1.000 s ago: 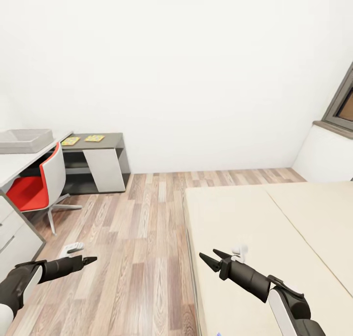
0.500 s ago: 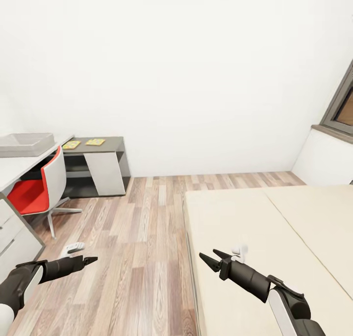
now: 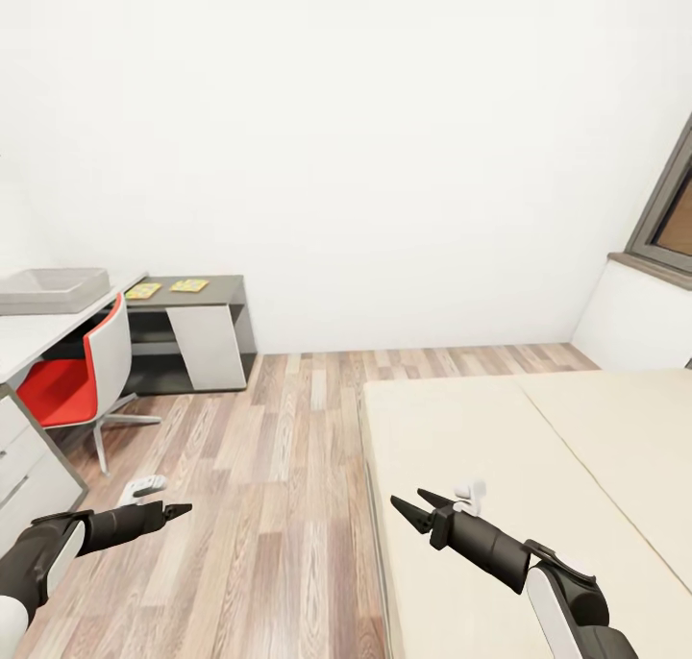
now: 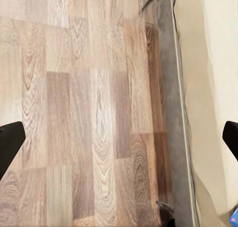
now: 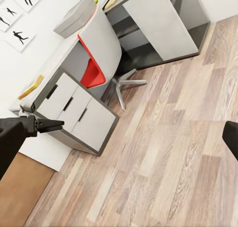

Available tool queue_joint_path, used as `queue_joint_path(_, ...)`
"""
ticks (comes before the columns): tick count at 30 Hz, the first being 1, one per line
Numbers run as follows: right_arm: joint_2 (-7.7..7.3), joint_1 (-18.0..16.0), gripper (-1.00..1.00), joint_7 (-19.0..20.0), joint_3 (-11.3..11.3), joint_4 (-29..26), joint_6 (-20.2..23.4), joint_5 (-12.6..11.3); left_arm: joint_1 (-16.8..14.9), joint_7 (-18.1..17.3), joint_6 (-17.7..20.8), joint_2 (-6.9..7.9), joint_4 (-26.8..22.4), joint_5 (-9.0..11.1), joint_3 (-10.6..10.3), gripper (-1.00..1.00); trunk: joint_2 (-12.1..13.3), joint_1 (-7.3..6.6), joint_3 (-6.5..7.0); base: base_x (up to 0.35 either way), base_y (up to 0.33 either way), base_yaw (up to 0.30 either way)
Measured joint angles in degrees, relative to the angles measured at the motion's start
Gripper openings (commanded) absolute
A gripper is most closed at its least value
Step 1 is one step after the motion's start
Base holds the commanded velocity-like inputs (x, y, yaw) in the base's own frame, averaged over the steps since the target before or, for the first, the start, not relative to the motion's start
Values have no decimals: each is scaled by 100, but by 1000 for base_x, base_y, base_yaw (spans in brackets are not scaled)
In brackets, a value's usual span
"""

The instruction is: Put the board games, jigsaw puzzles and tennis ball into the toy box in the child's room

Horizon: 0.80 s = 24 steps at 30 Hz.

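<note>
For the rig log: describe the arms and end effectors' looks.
Both arms are matte black with white shells nearer the body. The left end effector and right end effector each end in two slim, pointed black fingers. No cables or markings are visible.

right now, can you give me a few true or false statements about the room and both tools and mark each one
1. The left tool is holding a board game. False: it holds nothing and hangs over the wood floor.
2. The red and white chair stands at the desk. True.
3. The grey toy box sits on the bed. False: it sits on the desk.
4. Two flat yellowish items lie on the low dark table by the wall. True.
5. The right tool is open and empty, at the bed's edge. True.
</note>
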Motion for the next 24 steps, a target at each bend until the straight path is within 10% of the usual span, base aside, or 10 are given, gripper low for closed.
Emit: queue_joint_path(24, 0, 0, 100, 0, -1, 0, 1, -10, 0, 0, 0, -1, 0, 0, 0, 100, 1, 0, 161, 0, 1, 56)
